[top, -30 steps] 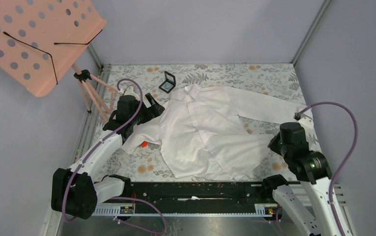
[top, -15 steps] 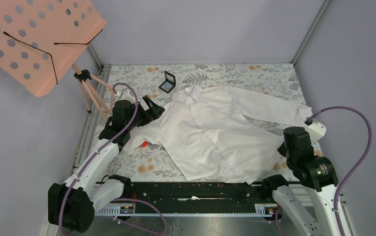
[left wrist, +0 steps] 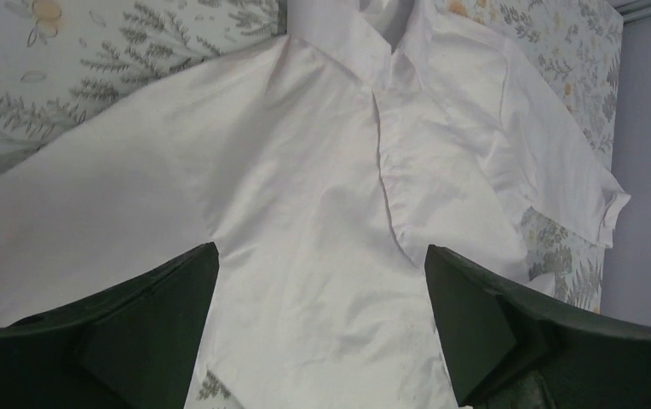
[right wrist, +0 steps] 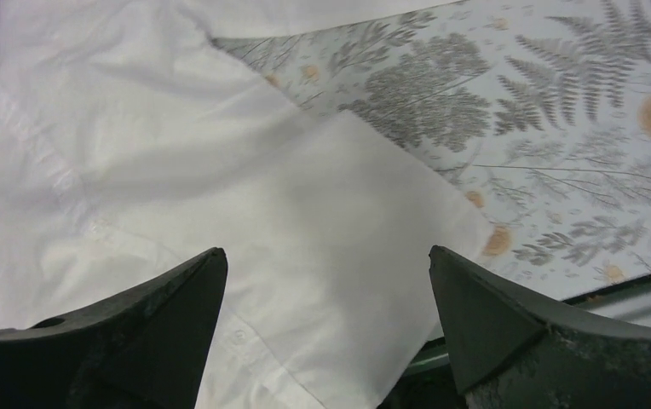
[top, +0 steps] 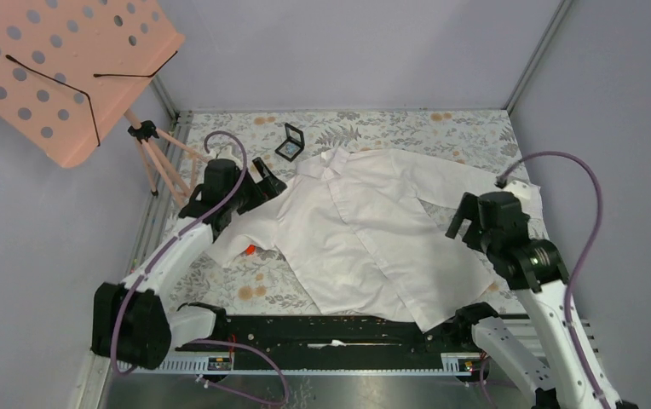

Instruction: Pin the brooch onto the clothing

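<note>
The clothing, a white collared shirt (top: pixel 365 239), lies spread on the floral table, collar toward the back. The left wrist view shows its collar and buttoned front (left wrist: pixel 373 128); the right wrist view shows its hem corner (right wrist: pixel 339 221). The brooch (top: pixel 287 150) shows as a pale blue-grey bit inside a small open black case (top: pixel 293 135) behind the collar. My left gripper (top: pixel 267 177) (left wrist: pixel 320 251) hovers open over the shirt's left shoulder, holding nothing. My right gripper (top: pixel 467 227) (right wrist: pixel 325 251) is open above the hem at the right, nothing between its fingers.
A small red block (top: pixel 250 250) lies beside the shirt's left sleeve. A pink perforated board (top: pixel 58 68) on a tripod (top: pixel 158 166) stands at the back left. A black rail (top: pixel 331 332) runs along the near edge, and the hem reaches it. Grey walls enclose the table.
My right gripper opened and let go of the shirt's hem, and is now close to where it was. The shirt's lower part now lies flatter, nearer the front edge. The left arm barely shifted.
</note>
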`<state>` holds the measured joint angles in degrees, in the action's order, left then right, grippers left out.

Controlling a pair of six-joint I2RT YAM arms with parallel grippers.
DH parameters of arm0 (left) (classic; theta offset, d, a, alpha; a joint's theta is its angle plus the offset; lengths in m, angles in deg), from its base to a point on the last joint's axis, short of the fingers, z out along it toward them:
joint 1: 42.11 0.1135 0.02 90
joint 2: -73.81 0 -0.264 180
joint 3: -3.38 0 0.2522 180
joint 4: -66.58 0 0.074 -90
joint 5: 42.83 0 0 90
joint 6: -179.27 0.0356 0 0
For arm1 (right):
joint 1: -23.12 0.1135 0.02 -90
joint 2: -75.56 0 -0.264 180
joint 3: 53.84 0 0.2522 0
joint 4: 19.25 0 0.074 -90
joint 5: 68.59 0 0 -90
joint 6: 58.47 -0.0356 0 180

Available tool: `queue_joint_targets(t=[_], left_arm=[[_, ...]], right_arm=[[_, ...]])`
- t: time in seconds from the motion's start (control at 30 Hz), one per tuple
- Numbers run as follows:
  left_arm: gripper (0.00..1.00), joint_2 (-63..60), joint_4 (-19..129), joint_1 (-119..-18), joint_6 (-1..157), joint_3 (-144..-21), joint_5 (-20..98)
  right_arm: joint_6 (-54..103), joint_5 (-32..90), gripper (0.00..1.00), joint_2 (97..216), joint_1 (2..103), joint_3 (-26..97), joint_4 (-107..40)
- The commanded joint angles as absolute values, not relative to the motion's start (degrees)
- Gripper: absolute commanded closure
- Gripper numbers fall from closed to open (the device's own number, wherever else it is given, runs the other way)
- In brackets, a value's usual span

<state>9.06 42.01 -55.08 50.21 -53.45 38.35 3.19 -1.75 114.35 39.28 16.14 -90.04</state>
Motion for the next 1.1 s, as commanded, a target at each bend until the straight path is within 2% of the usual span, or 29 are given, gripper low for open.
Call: queue_joint_targets(t=[0.0, 0.13, 0.3, 0.5, 0.57, 0.77, 0.87, 1.07], left_arm=[[0.01, -0.82, 45.36, -55.16, 51.67, -63.58, 39.65], [0.02, -13.19, 45.63, -55.32, 53.02, -73.88, 40.52], [0.09, -27.15, 43.2, -55.39, 54.38, -89.19, 43.0], [0.4, -40.29, 41.13, -54.02, 53.24, -102.18, 42.56], [0.47, -43.13, 41.45, -52.88, 51.94, -104.32, 41.05], [0.49, -48.7, 41.24, -50.55, 51.54, -108.89, 38.79], [0.53, -51.58, 42.12, -49.59, 51.08, -110.14, 35.5], [0.53, -54.76, 45.61, -49.03, 51.36, -111.35, 31.82]], right_arm=[[7.15, 10.74, 0.05, 122.78, 39.2, 14.28, -79.02], [6.53, 20.03, 0.09, 130.32, 39.28, 11.49, -70.62], [7.16, 23.08, 0.13, 133.91, 39.32, 11.94, -66.95], [7.53, 19.97, 0.14, 133.43, 39.29, 12.68, -66.57], [6.94, 19.99, 0.15, 133.28, 39.25, 12.36, -66.17], [5.5, 23.58, 0.16, 133.09, 39.23, 11.49, -65.19], [5.1, 23.71, 0.16, 132.99, 39.26, 11.17, -65.33], [4.36, 22.73, 0.18, 132.54, 39.23, 10.88, -65.75]])
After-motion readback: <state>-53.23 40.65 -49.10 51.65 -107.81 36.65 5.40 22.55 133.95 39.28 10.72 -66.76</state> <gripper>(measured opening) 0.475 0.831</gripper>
